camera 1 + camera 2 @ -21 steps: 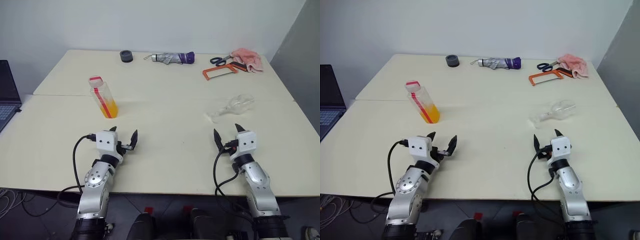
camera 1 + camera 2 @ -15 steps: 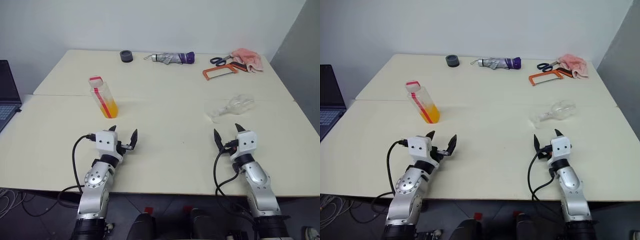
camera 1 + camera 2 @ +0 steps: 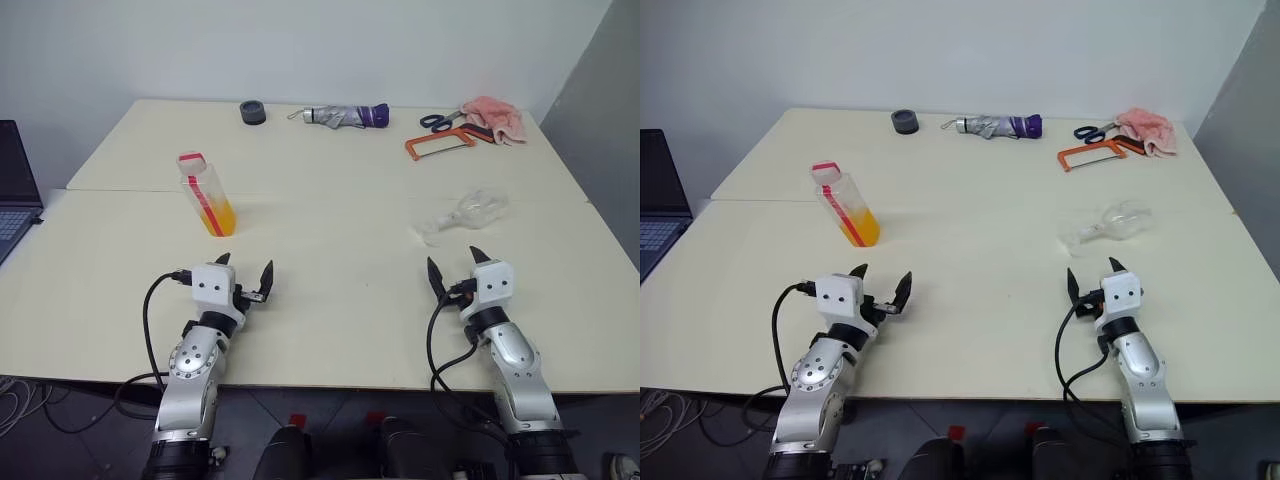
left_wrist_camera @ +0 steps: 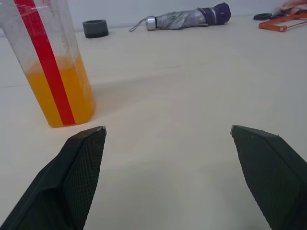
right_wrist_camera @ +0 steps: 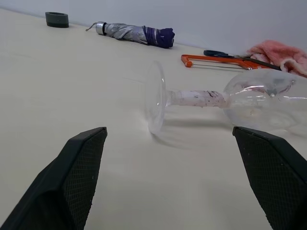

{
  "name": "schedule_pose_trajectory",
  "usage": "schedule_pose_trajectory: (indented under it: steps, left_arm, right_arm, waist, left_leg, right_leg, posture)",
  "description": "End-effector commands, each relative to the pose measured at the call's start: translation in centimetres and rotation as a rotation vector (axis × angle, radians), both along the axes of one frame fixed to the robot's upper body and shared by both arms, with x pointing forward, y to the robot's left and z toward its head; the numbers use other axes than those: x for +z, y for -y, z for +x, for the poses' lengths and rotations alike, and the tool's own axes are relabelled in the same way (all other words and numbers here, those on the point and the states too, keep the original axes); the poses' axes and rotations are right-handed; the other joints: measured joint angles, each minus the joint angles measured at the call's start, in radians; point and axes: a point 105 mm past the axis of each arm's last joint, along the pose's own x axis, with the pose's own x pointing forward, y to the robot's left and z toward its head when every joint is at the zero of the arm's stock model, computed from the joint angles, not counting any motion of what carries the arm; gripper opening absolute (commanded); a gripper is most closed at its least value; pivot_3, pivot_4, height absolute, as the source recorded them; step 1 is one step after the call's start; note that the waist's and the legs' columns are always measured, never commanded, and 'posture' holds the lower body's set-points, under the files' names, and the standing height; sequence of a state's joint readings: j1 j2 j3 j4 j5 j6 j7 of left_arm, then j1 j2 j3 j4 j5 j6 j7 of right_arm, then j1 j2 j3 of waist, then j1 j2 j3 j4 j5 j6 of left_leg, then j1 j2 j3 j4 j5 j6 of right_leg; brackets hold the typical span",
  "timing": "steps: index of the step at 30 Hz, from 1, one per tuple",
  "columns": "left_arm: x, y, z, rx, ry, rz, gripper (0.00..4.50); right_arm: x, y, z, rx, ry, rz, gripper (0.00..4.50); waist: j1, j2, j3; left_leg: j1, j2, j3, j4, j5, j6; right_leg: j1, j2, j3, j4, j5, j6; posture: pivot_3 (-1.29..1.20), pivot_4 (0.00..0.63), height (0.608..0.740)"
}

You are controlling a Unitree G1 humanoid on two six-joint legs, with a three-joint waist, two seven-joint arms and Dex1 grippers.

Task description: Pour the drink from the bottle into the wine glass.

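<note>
The small clear plastic bottle [image 3: 206,193] with a red label strip and pink-red cap stands toward the counter's [image 3: 340,270] left edge, about a third full of orange drink [image 4: 61,91] — light, likely slick; grasp its mid-body. The clear stemmed wine glass [image 3: 461,214] lies on its side toward the right edge — fragile, best taken by the stem. Left gripper [image 3: 245,274] and right gripper [image 3: 455,268] hover nearby, fingers wide, empty.

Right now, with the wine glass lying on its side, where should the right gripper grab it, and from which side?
Probably the stem. The wine glass lies on its side ahead of the open right gripper, foot towards the robot's left, bowl to its right. The thin stem spans the gap crosswise, so coming from above should fit better than the round bowl.
</note>
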State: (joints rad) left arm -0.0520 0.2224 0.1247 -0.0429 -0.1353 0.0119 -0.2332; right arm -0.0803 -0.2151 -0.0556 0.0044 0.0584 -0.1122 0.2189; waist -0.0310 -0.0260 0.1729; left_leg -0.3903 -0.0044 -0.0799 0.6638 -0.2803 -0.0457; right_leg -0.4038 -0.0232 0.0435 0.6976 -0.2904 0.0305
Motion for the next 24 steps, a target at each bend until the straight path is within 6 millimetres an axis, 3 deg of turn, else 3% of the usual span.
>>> schedule_pose_trajectory:
  steps: [1, 24]
  left_arm:
    - [1.9, -0.5, 0.0, 0.022, 0.071, 0.007, 4.47]
    - [2.3, 0.2, 0.3, -0.023, 0.064, -0.004, 4.47]
  right_arm:
    - [1.1, 0.0, 0.1, 0.01, 0.046, -0.001, 4.5]
    - [1.1, 0.9, 0.3, -0.057, 0.04, -0.005, 4.5]
  waist:
    - [0.0, 0.0, 0.0]
    - [0.0, 0.0, 0.0]
  left_leg:
    - [0.0, 0.0, 0.0, 0.0, 0.0, 0.0]
    - [0.0, 0.0, 0.0, 0.0, 0.0, 0.0]
  right_leg:
    - [0.0, 0.0, 0.0, 0.0, 0.0, 0.0]
    - [0.0, 0.0, 0.0, 0.0, 0.0, 0.0]
  posture:
    - [0.0, 0.15, 0.74]
    - [0.0, 0.15, 0.74]
